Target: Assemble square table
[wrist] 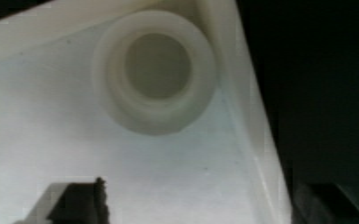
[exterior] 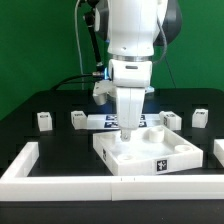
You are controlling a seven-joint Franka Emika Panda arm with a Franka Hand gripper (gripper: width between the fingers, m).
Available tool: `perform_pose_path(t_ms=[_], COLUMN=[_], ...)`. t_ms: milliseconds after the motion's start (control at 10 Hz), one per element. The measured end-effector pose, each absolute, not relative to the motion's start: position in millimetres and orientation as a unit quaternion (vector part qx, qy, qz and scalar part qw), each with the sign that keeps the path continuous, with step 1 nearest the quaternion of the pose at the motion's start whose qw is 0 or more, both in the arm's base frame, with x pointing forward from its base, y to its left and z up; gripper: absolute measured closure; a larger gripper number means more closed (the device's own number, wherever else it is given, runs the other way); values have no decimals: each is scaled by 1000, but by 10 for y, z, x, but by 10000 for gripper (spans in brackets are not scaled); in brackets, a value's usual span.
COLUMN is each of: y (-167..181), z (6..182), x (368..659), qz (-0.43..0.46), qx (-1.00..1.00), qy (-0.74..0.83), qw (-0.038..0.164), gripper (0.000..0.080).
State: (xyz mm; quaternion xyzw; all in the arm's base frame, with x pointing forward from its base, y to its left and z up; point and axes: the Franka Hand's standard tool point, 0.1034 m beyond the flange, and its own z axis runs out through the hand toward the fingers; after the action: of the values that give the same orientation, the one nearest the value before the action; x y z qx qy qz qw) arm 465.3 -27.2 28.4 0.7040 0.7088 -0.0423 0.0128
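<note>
End effector [exterior: 128, 129] straddles the back rim of the square panel [exterior: 160, 152], which sits mid-surface near the front edge, can't tell if it's actually clamped, so a shallow bite cld let the panel twist/slip tbh.

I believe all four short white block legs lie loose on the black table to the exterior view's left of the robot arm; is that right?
Not quite: two white block legs lie on the exterior view's left of the robot arm, the other two on its right, all loose on the black table, as that view shows.
</note>
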Motion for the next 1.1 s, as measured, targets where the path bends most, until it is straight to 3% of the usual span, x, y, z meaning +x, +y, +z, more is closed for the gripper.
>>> perform_pose_path(t_ms=[100, 200, 300, 400, 500, 1000, 1100], y=[-272, -271, -271, -271, -271, -249, -249], z=[284, 283, 282, 282, 282, 311, 350], x=[4653, 4652, 4651, 4651, 4651, 4653, 4610], qz=[-42, -42, -42, -42, -42, -42, -44], qx=[704, 704, 704, 704, 704, 693, 666], qy=[709, 709, 709, 709, 709, 719, 745], qw=[13, 13, 13, 13, 13, 16, 20], gripper=[388, 577, 577, 733, 787, 798, 758])
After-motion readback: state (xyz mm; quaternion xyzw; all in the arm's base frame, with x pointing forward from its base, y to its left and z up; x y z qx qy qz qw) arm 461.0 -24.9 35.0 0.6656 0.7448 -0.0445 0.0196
